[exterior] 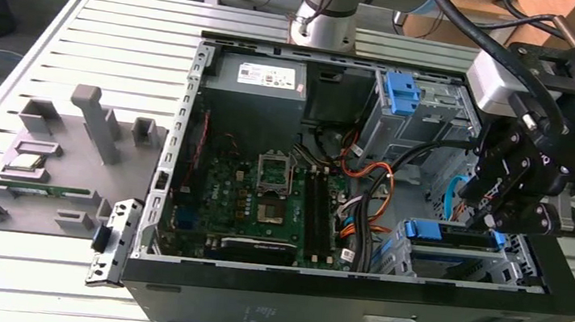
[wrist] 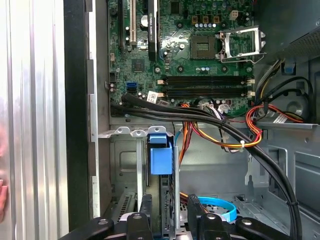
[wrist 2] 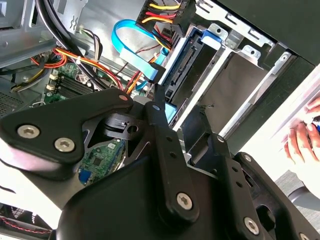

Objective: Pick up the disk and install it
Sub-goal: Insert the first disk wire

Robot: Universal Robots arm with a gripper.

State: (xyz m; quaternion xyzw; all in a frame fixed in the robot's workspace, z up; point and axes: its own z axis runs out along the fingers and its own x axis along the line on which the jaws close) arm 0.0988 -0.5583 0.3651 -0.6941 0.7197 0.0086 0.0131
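Disk [wrist: 161,155]: we see it edge-on, slotted in the metal drive cage [wrist: 127,132] of the open computer case [exterior: 357,315].
Gripper [wrist: 169,202]: we find its fingers spread, one on each side of the disk's end; we cannot tell whether they touch it.
Cables [wrist: 235,135]: black, red and orange, running between the cage and the motherboard [wrist: 200,50].
Hand [wrist 2: 302,137]: a person's, beyond the case.

Open computer case [exterior: 356,319] holds motherboard [exterior: 244,205], power supply [exterior: 261,85].
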